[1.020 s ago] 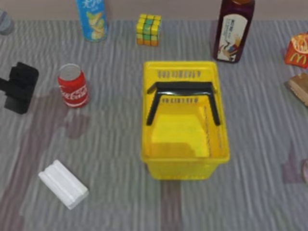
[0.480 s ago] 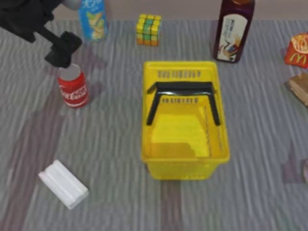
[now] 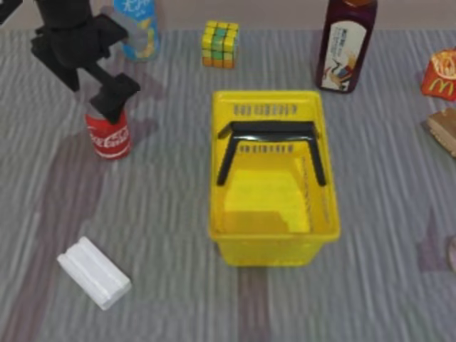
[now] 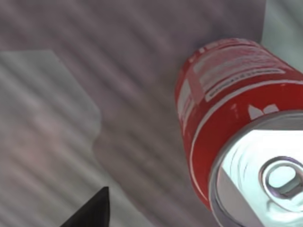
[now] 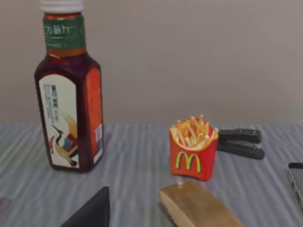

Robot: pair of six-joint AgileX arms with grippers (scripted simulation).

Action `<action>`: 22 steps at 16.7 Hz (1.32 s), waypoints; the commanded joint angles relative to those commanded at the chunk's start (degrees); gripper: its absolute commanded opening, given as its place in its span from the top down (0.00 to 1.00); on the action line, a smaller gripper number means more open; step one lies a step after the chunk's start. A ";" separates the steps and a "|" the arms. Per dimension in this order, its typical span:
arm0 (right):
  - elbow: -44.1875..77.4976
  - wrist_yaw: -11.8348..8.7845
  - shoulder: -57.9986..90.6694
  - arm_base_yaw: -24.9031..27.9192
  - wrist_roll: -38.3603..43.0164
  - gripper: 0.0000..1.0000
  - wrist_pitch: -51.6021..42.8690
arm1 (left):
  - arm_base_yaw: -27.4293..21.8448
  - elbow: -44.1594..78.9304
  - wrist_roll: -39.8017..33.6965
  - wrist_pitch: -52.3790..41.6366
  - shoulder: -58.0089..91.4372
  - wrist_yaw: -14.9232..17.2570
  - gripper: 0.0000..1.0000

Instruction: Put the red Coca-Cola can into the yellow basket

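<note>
— Since half a second ago the left gripper (image 3: 114, 100) has swung in from the worktop's far left corner and now hangs right over the small red metal Coca-Cola can (image 3: 108, 132). Nothing else has shifted.

— Where's the can?

— Upright near the worktop's left edge, well apart from the bright yellow slotted plastic basket (image 3: 273, 239) at the centre.

— Jaws?

— I cannot tell whether they are apart or together; the left wrist view shows only one dark tip beside the can (image 4: 236, 118).

— How will it handle?

— Likely light, thin-walled, smooth and slippery. I'd take it across the mid-body with moderate squeeze. The right arm is parked off the right edge.
</note>
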 joint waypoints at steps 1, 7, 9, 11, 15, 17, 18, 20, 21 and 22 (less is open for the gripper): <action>0.00 0.00 0.00 0.00 0.00 0.00 0.00 | 0.02 0.81 0.17 -0.39 0.85 -0.07 0.00; 0.00 0.00 0.00 0.00 0.00 0.00 0.00 | 0.16 0.75 0.21 -0.21 1.11 -0.07 0.00; 0.00 0.00 0.00 0.00 0.00 0.00 0.00 | 0.07 -1.47 0.29 1.97 0.97 -0.10 0.00; 0.00 0.00 0.00 0.00 0.00 0.00 0.00 | 0.08 -5.55 0.27 5.86 0.85 -0.10 0.00; 0.00 0.00 0.00 0.00 0.00 0.00 0.00 | 0.09 -10.65 0.29 11.00 0.92 -0.10 0.00; 0.00 0.00 0.00 0.00 0.00 0.00 0.00 | 0.09 -10.66 0.29 11.00 0.92 -0.10 0.00; 0.00 0.00 0.00 0.00 0.00 0.00 0.00 | 0.09 -10.66 0.29 11.00 0.92 -0.10 0.00; 0.00 0.00 0.00 0.00 0.00 0.00 0.00 | 0.09 -10.66 0.29 11.00 0.92 -0.10 0.15; 0.00 0.00 0.00 0.00 0.00 0.00 0.00 | 0.09 -10.66 0.29 11.00 0.92 -0.10 0.23; 0.00 0.00 0.00 0.00 0.00 0.00 0.00 | 0.09 -10.66 0.29 11.00 0.92 -0.10 0.30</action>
